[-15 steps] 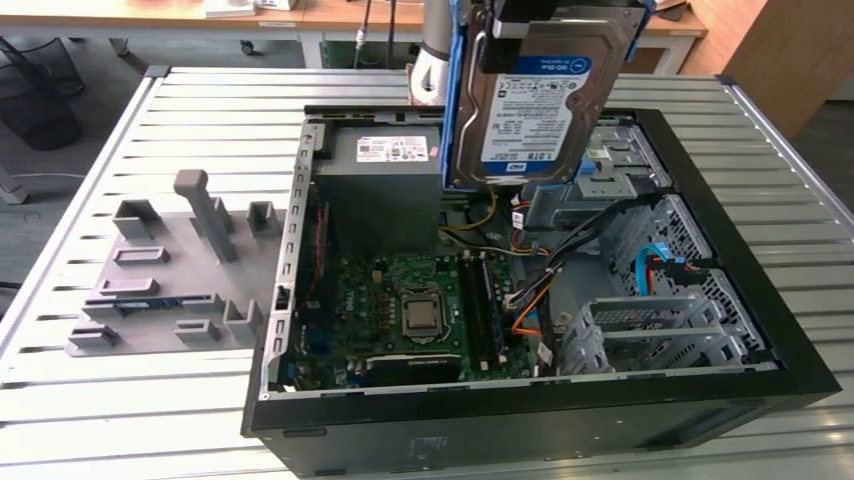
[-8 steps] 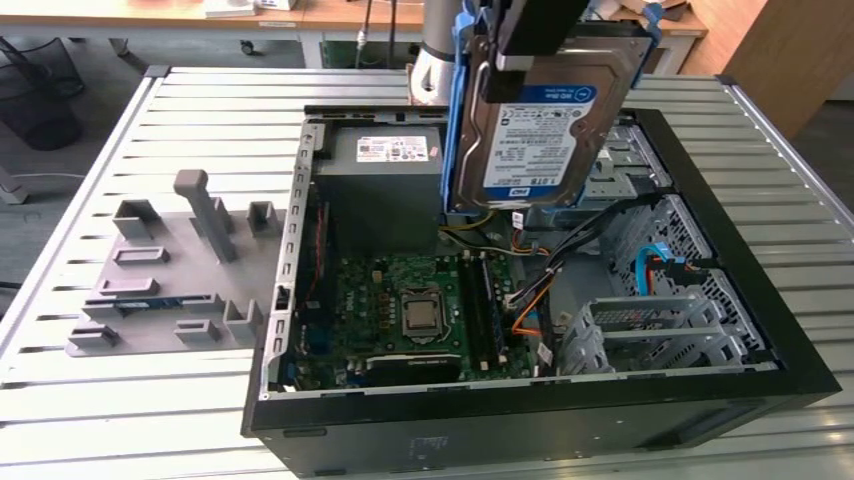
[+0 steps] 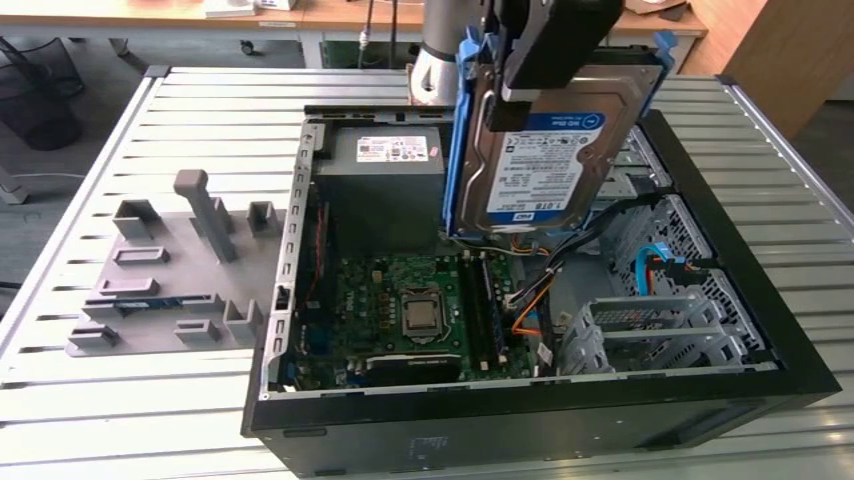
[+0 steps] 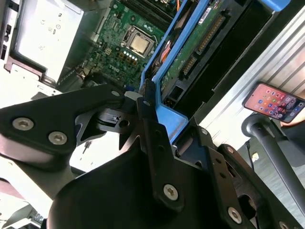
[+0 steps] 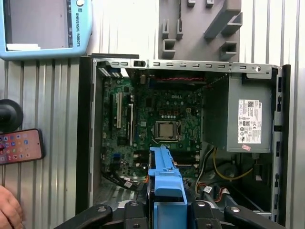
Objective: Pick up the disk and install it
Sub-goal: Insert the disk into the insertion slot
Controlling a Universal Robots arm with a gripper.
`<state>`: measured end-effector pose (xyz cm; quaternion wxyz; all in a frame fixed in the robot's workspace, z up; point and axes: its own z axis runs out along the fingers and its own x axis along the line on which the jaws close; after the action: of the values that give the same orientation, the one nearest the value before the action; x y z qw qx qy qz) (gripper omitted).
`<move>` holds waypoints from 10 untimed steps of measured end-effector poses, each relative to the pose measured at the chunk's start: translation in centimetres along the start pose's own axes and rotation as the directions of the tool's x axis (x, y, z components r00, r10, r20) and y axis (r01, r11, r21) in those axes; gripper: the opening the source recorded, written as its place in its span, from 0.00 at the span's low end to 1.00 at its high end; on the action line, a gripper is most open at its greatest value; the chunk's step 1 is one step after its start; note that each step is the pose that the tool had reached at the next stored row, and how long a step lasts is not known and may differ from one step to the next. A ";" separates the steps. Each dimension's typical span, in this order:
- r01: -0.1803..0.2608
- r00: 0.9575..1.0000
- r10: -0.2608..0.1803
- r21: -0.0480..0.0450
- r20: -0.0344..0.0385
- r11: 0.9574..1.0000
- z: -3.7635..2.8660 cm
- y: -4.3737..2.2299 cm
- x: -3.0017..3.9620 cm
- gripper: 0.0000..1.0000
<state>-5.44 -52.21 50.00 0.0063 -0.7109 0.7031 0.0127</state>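
The disk (image 3: pixel 547 165), a silver drive with a white-and-blue label in a blue carrier bracket, hangs upright above the open computer case (image 3: pixel 767 345), over its drive-bay side. My gripper (image 3: pixel 518 98) comes down from above and is shut on the disk's upper edge. In the second wrist view the black fingers (image 4: pixel 151 125) clamp the blue bracket (image 4: pixel 167 118), and the disk's flat sides face sideways. In the first wrist view the bracket (image 5: pixel 164 176) sticks out from the gripper (image 5: pixel 167 212) over the motherboard (image 5: pixel 143 114).
Inside the case sit a grey power-supply box (image 3: pixel 387 170), a motherboard (image 3: pixel 414 310) and loose cables (image 3: pixel 534 300). A grey fixture plate (image 3: pixel 160 290) lies at the exterior view's left. A phone (image 5: pixel 19 145), a teach pendant (image 5: pixel 43 26) and a person's hand (image 5: pixel 7 210) lie beside the case.
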 end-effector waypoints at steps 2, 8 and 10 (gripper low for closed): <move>0.000 1.000 0.000 0.000 0.000 1.000 0.05 -0.34 0.06 0.36; 0.000 1.000 0.000 0.000 0.000 1.000 0.30 -1.22 0.21 0.36; 0.000 1.000 0.000 0.000 0.000 1.000 0.43 -1.27 0.49 0.36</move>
<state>-4.17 -52.67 49.54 0.0062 -0.7109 0.7031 0.0127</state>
